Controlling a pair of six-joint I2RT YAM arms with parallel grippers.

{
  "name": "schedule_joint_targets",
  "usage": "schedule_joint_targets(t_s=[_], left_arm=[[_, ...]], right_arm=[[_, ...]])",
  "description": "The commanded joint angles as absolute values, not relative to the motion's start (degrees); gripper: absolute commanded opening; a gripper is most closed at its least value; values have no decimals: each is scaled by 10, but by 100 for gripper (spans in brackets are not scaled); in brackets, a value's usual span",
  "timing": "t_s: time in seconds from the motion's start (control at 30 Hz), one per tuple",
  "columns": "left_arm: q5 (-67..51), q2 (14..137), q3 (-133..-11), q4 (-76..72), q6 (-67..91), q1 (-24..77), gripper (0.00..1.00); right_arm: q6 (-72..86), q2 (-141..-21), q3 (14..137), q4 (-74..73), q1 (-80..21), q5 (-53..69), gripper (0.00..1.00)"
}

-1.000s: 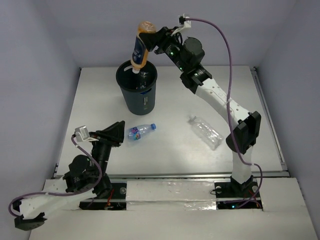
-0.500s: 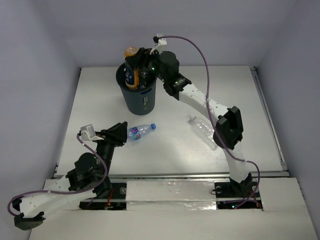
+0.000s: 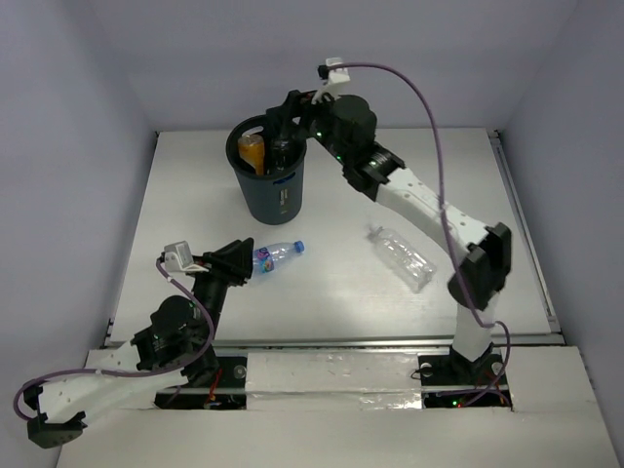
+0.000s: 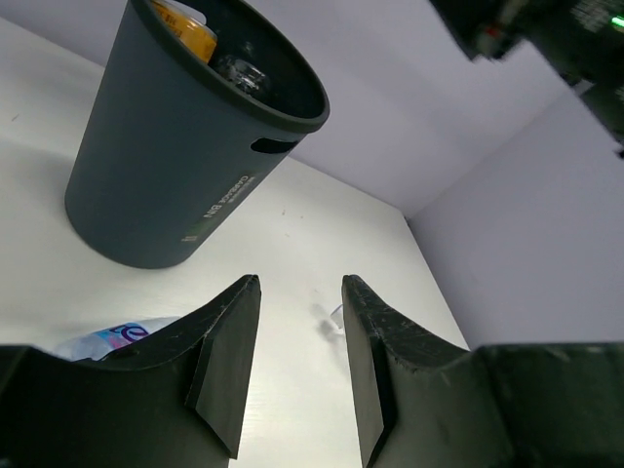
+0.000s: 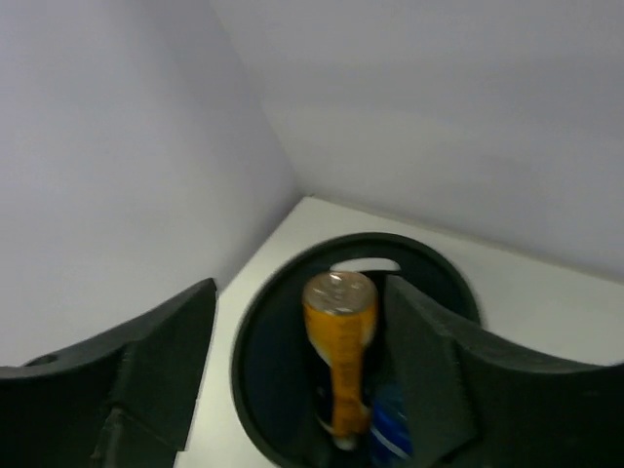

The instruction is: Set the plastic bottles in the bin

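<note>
Leaning in bin (image 5: 278, 361), bottle (image 5: 338, 351) beneath right jaws

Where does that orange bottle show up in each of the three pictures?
Top external: orange bottle inside the bin, in its left half, upper middle of the picture.
Left wrist: top left, peeking over the rim.
Right wrist: centre, standing in the bin.
Shared landmark: the dark grey bin.

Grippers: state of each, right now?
Left gripper: open, empty.
Right gripper: open, empty, above the bin.
</note>
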State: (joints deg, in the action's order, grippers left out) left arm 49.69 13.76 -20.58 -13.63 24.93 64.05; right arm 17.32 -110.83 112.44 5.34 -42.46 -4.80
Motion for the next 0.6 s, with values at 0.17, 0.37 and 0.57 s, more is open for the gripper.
schedule_joint_targets(t_s=[0.17,0.37,0.57], left_arm=[[451,133,-211,-163,236,640,37],[412,171,-220,-170,236,640,37],[384,210,-228,-174,236,640,37]], right_arm=[[130,-841,804,-83,-406,-192,32],[185,-773,682,-253,-344,-129,36],[178,-852,704,-391,-338,-214,94]])
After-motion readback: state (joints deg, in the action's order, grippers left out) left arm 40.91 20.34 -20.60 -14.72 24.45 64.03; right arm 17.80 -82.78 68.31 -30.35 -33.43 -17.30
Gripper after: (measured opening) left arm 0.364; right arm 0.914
